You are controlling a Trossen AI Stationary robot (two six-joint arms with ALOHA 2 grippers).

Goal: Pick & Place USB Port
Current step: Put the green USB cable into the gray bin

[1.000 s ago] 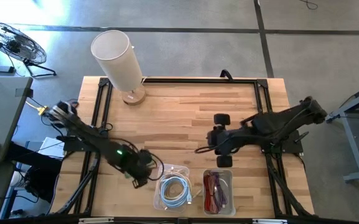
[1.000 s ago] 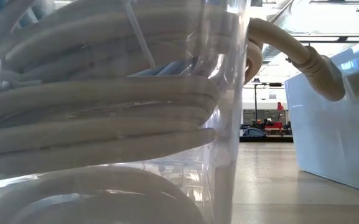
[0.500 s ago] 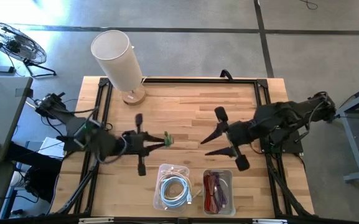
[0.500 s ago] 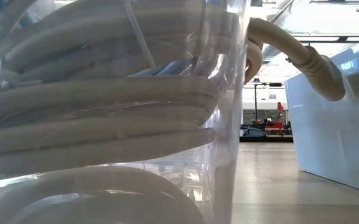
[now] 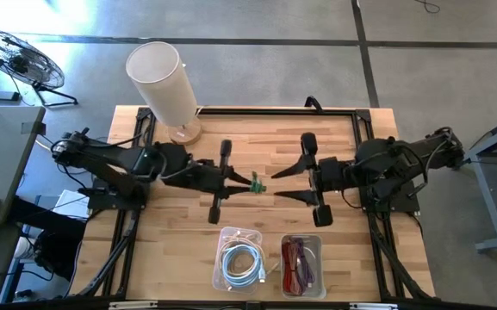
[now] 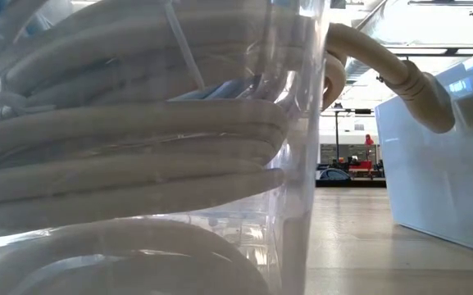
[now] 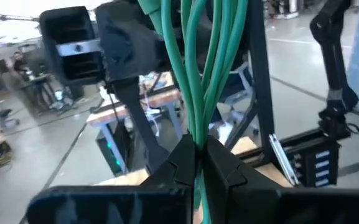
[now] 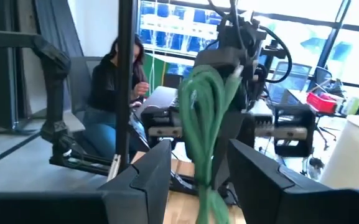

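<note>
Left to right in the high view:

White cylinder [image 5: 163, 79] at 11 o'clock of the table [image 5: 257, 142], clear of the work.

Left gripper [image 5: 250, 182] reaches in from 9 o'clock toward table centre, held above the wood. Fingers pressed together, pinching the green cable bundle [image 5: 257, 184]. Left wrist view confirms it: green strands [image 7: 198, 68] run straight out from between the closed fingertips.

Bundle sits mid-air at about table centre, right between the two grippers.

Right gripper [image 5: 281, 182] comes in from 3 o'clock, fingers spread partway, tips just beside the bundle. In the right wrist view the bundle [image 8: 202, 118] hangs in the gap between its own two fingers, not visibly clamped. Reads like a handover about to happen, my call only.

At 6 o'clock: clear bin with white cable coil [image 5: 240, 259], and next to it the bin with red cables [image 5: 300, 261]. Low view is filled by that white coil, no use for the grippers.

A person sits in the room beyond the table (right wrist view), not near the arms.

Risks:
- Left lets go before right has closed: bundle drops to the table, loose strands splay.
- Right closes on only some strands: bundle pulls apart or slips when the arms separate.
- Both clamped while pulling apart: cable stretched, connector strained.
- Fingertips are very close, slight misalignment means finger-to-finger contact.
</note>
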